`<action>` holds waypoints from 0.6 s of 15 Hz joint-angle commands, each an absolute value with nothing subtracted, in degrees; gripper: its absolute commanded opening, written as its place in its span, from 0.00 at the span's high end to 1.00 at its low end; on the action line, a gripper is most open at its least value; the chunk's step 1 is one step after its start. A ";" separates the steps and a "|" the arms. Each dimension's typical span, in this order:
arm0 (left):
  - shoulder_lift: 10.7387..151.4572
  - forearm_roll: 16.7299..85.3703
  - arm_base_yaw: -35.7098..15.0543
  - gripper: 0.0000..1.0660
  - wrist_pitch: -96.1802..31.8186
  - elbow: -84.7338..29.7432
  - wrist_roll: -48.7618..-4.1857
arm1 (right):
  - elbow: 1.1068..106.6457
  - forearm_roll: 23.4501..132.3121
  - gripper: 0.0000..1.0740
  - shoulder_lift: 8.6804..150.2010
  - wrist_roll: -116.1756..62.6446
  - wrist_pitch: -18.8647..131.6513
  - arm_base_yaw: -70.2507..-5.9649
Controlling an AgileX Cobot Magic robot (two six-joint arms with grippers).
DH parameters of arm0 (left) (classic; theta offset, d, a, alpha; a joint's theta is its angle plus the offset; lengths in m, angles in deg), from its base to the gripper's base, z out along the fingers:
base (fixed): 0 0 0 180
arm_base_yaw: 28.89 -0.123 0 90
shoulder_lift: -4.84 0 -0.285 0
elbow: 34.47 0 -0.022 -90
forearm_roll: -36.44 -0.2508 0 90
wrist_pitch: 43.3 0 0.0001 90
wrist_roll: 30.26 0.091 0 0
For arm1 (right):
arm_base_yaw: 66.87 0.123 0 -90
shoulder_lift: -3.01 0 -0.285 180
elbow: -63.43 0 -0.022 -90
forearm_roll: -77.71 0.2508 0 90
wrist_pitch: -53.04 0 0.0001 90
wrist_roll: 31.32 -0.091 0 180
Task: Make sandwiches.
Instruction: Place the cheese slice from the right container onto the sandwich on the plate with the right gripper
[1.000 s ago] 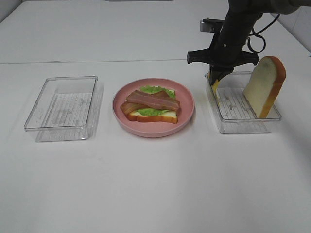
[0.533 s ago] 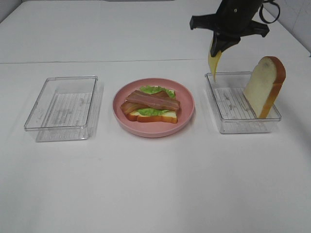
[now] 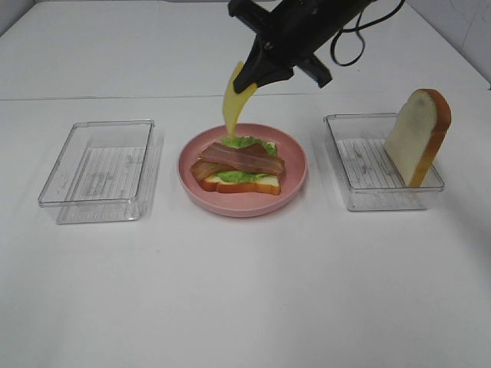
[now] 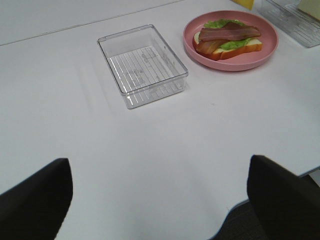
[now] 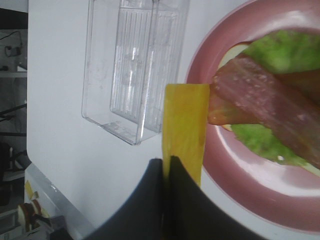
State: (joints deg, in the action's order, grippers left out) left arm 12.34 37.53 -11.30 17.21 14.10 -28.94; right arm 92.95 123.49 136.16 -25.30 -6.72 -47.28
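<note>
Left to right across the desk (image 3: pixel 245 291): an empty clear left tray (image 3: pixel 100 170); a round pink plate (image 3: pixel 295 165) bearing the part-built sandwich; a second clear right tray (image 3: pixel 368 172) in which one white bread slice (image 3: pixel 418 134) with orange-brown crust stands on edge, leaning against the far-right wall.

The sandwich so far consists of a bottom bread slice (image 3: pixel 245 184), green ruffled lettuce (image 3: pixel 247 142) and brown-red bacon strips (image 3: pixel 242 159) laid across the top.

The yellow cheese square (image 3: pixel 235 103) hangs in the air above the plate's rear edge, its lower corner just over the lettuce. The right gripper (image 3: pixel 257 73) pinches it by its upper edge with fingers closed tight. The sheet droops and tapers below the grip, which suggests a thin, light, limp piece that will flop rather than hold flat; an edge grasp, as here, lets it drape onto the stack, though it may fold or land askew. The remaining bread slice looks thick, light and spongy, best taken across its flat faces near the upper crust, which stands clear of the tray walls.

The left gripper (image 4: pixel 160 200) is parked well apart from the food, over bare desk, with fingers spread wide and nothing between them.
</note>
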 commanded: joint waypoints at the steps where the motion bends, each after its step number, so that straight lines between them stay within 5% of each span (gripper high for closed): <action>1: 11.08 38.10 -11.07 0.16 16.58 14.16 -28.88 | 92.67 127.04 1.00 138.74 -24.39 -4.83 -45.79; 4: 11.08 38.10 -11.07 0.16 16.58 14.16 -28.88 | 92.67 130.99 1.00 143.50 -24.39 -3.97 -44.70; 9: 11.08 38.10 -11.07 0.16 16.58 14.16 -28.88 | 92.67 118.22 0.97 144.18 -29.49 -2.48 -45.73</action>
